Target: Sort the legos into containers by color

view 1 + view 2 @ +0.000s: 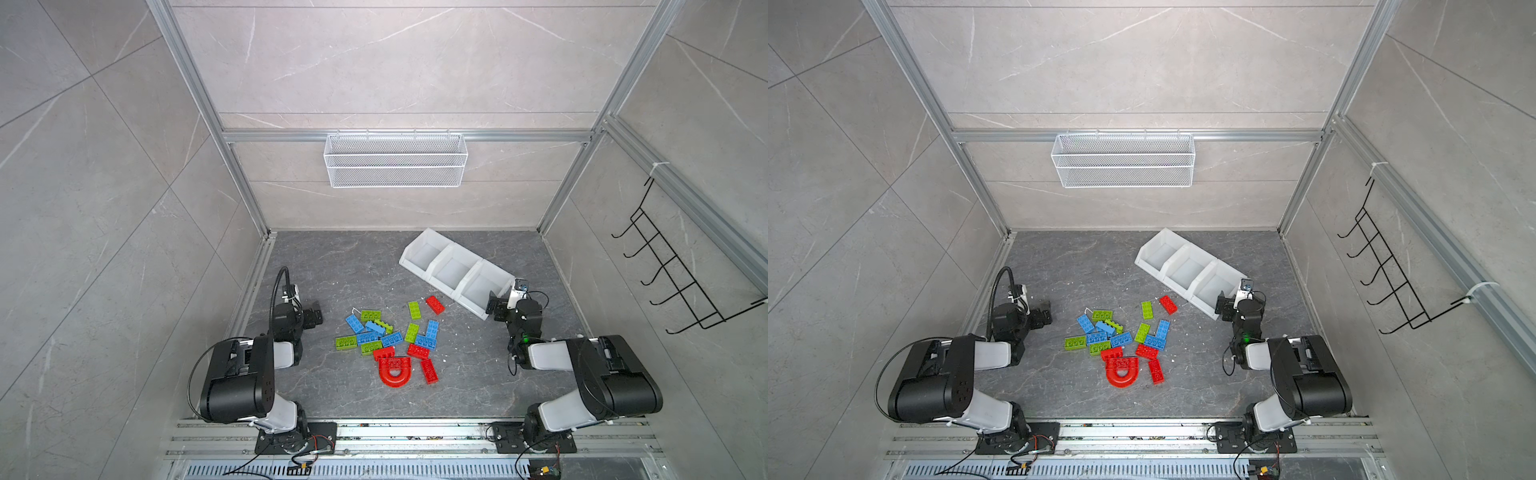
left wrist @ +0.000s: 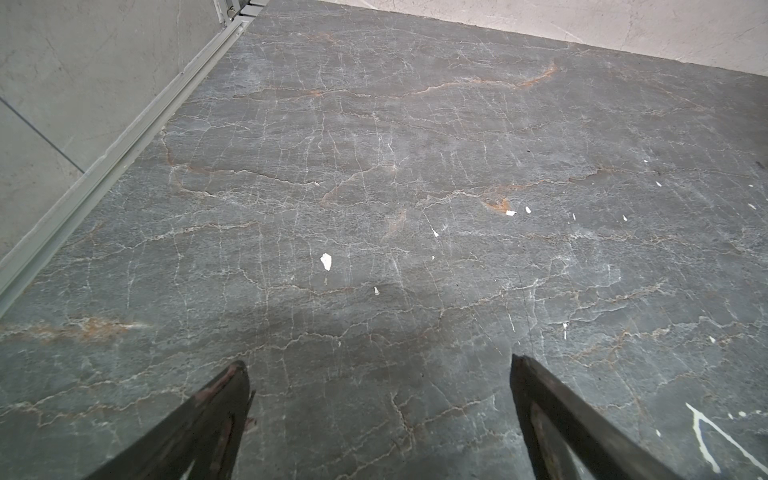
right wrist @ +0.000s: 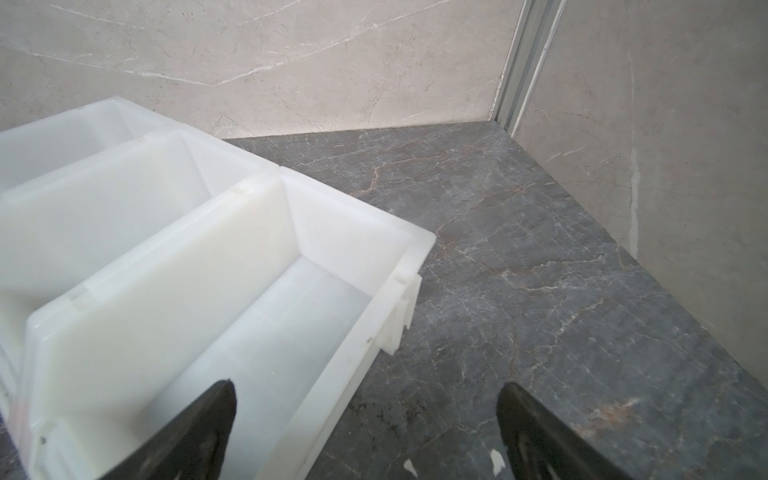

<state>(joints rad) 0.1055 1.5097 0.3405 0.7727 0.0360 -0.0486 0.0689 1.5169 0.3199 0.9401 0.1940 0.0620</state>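
Blue, green and red legos [image 1: 390, 340] lay jumbled at the middle of the dark tabletop [image 1: 332, 270]. Left gripper [image 2: 378, 365] stood spread over bare stone beside the pile; right gripper [image 3: 365, 386], also spread, apparently straddled the end wall of the joined white containers [image 1: 441, 257].

Red, blue and lime green legos [image 1: 390, 339] lay scattered near the joined white containers [image 1: 468, 276], the right gripper [image 1: 491, 306] at their near end, the left gripper [image 1: 318, 313] well apart.

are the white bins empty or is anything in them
Empty: all three containers show bare white floors in a top view, and the legos lie on the tabletop.
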